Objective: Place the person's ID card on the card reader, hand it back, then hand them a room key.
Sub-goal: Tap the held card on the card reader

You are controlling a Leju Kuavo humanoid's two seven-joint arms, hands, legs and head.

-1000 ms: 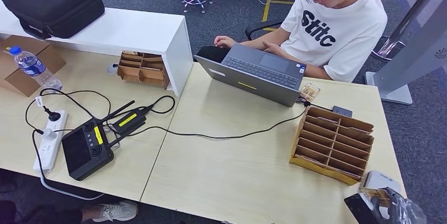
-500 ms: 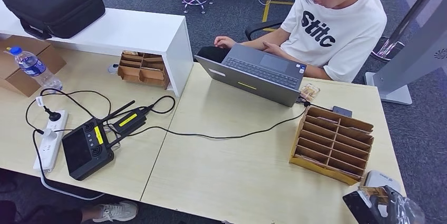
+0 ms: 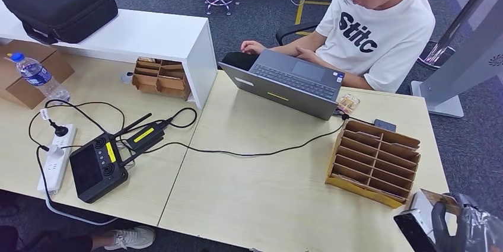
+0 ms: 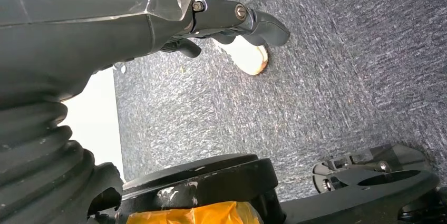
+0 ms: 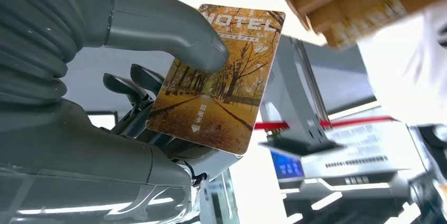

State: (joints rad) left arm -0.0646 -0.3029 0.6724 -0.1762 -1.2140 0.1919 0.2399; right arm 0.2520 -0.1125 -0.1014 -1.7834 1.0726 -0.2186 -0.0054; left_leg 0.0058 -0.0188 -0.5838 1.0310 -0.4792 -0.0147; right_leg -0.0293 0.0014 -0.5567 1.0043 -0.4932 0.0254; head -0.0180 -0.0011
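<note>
Right hand has the hotel key card pinched, down at the desk's near right corner

The desk fills the scene, a person seated behind a laptop at its far side, and the cardboard slot organizer sits toward the right edge. Just below that organizer, the right hand comes in at the corner, thumb pressed on the face of the room key card, darker fingers behind it, card upright against the hand. Since a second ago that hand has shifted right and turned, and the card's edge now pokes up above it. The left hand hangs over carpet, fingers curled, nothing in them
</note>
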